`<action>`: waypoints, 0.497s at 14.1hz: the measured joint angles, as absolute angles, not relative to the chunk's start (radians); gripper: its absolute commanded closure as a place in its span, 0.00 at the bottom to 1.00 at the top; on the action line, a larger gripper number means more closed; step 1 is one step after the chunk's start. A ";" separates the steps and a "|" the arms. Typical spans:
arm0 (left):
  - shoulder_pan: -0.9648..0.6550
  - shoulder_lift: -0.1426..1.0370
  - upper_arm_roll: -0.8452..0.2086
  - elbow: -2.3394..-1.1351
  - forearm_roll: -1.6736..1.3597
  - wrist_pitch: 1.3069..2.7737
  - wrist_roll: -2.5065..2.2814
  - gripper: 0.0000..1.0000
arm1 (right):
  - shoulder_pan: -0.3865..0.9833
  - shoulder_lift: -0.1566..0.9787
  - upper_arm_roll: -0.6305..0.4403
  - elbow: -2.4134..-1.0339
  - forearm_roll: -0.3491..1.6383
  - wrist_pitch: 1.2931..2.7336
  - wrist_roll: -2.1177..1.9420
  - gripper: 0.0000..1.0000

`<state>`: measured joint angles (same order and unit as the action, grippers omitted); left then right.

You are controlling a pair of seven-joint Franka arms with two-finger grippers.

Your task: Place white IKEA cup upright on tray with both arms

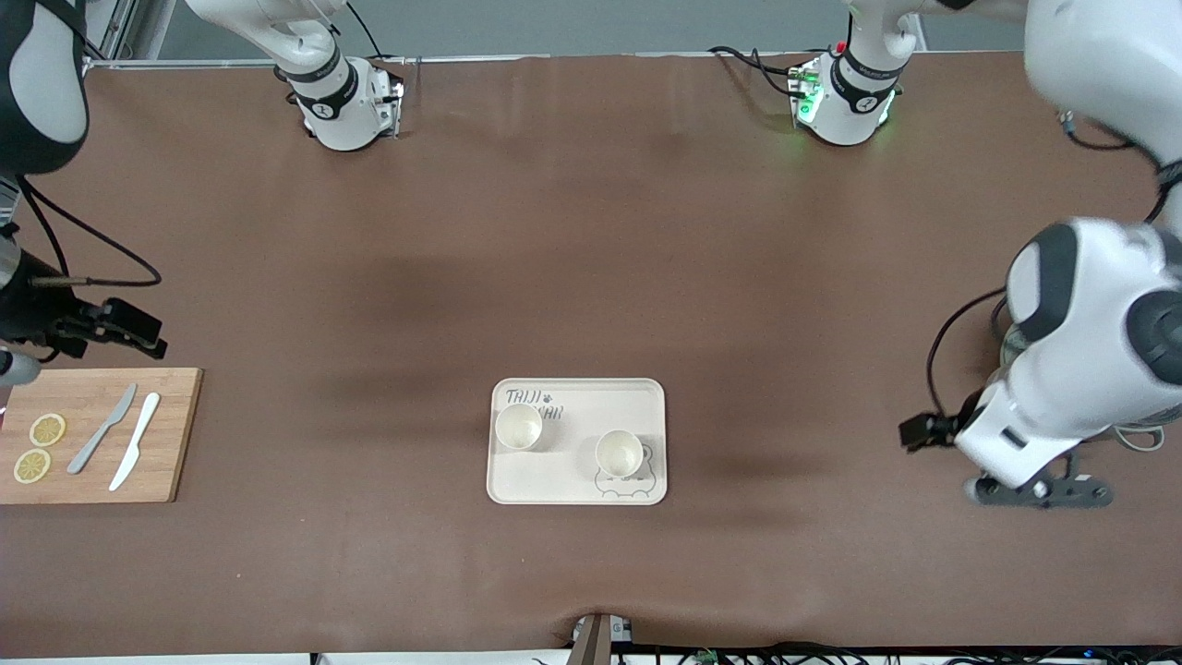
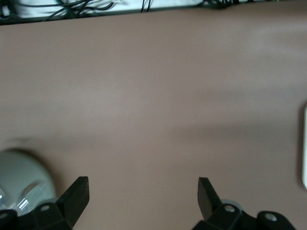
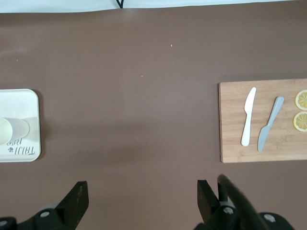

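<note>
The cream tray point(image 1: 577, 480) with "TAIJI BEAR" lettering lies on the brown table, nearer the front camera than the middle. Two white cups stand upright on it: one point(image 1: 519, 427) by the lettering, one point(image 1: 619, 453) over the bear face. My left gripper point(image 2: 142, 189) is open and empty over bare table toward the left arm's end; it shows in the front view point(image 1: 1039, 491) too. My right gripper point(image 3: 142, 191) is open and empty over bare table between the tray point(image 3: 19, 103) and the cutting board. One cup point(image 3: 10, 129) shows in the right wrist view.
A wooden cutting board point(image 1: 166, 443) lies at the right arm's end with a grey knife point(image 1: 102, 429), a white knife point(image 1: 135, 441) and two lemon slices point(image 1: 46, 429). It also shows in the right wrist view point(image 3: 230, 124). A pale round object point(image 2: 19, 179) sits beside the left gripper.
</note>
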<state>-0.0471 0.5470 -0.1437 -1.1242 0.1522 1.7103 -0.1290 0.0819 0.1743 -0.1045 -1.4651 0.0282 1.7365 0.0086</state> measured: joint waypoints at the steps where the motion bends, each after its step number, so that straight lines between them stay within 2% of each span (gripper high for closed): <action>1: -0.047 0.493 -0.144 -1.124 0.152 1.642 -0.108 0.00 | 0.081 0.142 -0.105 -1.497 0.028 1.737 0.008 0.00; 4: -0.047 0.363 -0.145 -1.128 0.139 1.488 -0.067 0.00 | 0.081 0.051 -0.105 -1.593 0.028 1.736 -0.007 0.00; 7: -0.055 0.301 -0.145 -1.135 0.109 1.406 -0.062 0.00 | 0.081 -0.020 -0.104 -1.661 0.028 1.736 -0.011 0.00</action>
<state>-0.0549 0.3006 -0.1447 -1.1354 0.1093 1.4055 -0.0624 0.0807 -0.0202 -0.1042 -1.6614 0.0282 1.7364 -0.0111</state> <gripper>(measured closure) 0.000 0.000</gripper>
